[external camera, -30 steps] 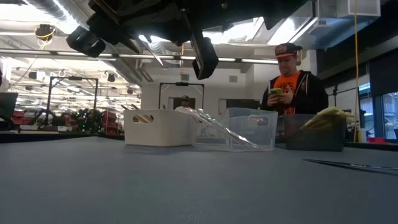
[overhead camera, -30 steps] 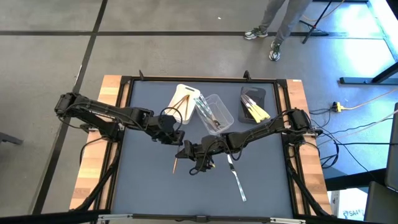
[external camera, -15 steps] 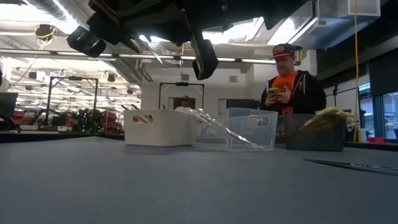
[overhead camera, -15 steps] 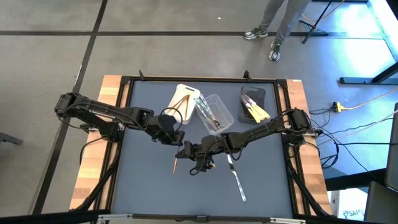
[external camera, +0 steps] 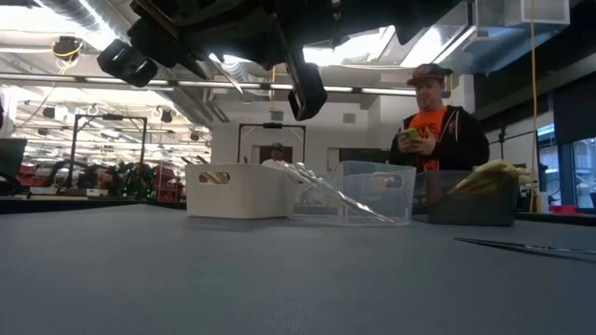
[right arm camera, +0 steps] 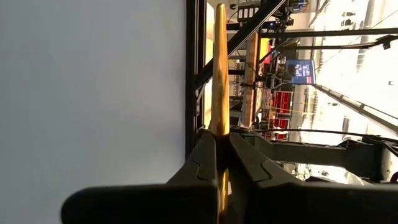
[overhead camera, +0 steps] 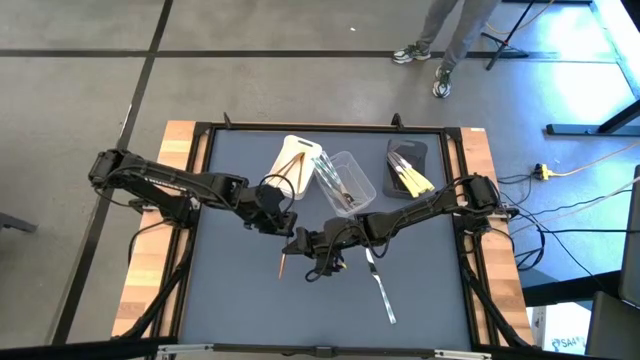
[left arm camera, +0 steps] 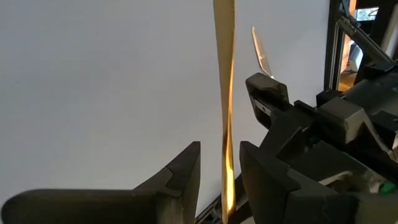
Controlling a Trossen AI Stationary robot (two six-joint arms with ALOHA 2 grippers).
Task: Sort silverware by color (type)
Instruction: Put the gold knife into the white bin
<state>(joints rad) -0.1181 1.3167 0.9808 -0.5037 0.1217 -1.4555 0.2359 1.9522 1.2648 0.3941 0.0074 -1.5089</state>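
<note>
You have the dark blue-grey table mat spread inside a black frame, and both dark arms reach in over its middle. At the far side three tubs stand in a row: a white rectangular plastic tub with tan wood-like pieces in it, just beside it a clear rectangular plastic tub holding clear whitish cutlery that leans out over its rim, and a little apart from those a dark grey rectangular tub with yellow pieces in it.

In the low view a person in an orange shirt and dark jacket stands beyond the table.

Your right gripper sits above the mat near its centre, its fingers pinched tight on a slim shiny gold utensil; in the right wrist view that utensil runs straight out from between the closed fingers. Your left gripper is just beside it, toward the tubs. Its two dark fingers stand on either side of the same utensil with a narrow gap; whether the pads touch it cannot be told.

On the mat, near the right gripper, lies a silver metal utensil, flat and apart from the tubs.
</note>
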